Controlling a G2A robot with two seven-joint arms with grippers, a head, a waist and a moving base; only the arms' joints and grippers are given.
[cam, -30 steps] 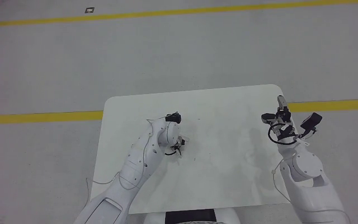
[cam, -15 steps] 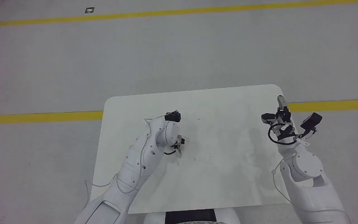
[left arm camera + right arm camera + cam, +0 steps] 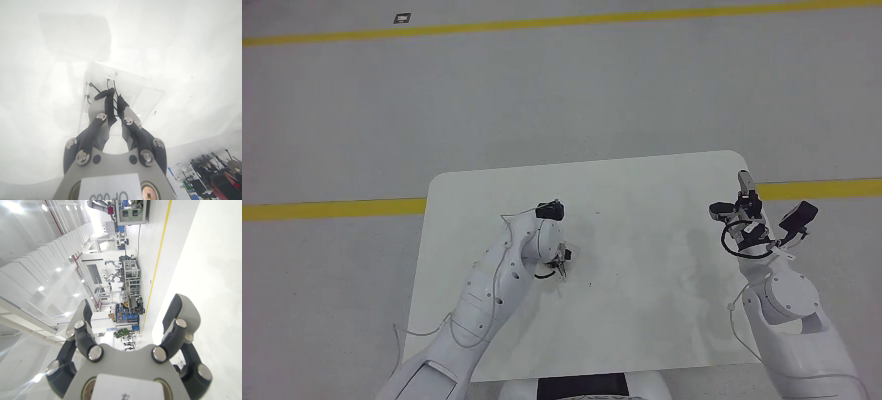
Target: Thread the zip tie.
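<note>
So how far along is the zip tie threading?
Nothing looks threaded yet. In hand: the left hand is down in the clear box, pinched on one black zip tie among several. Left: lifting it out and feeding its tail through its head. The right hand is open and empty at the table edge.

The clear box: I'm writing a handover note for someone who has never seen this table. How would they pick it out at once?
Start at the white table and go to the left arm's side, where the left hand points down. At its tips sits the clear box. It is see-through, with thin black zip ties lying inside, one of them between the hand's tips.
</note>
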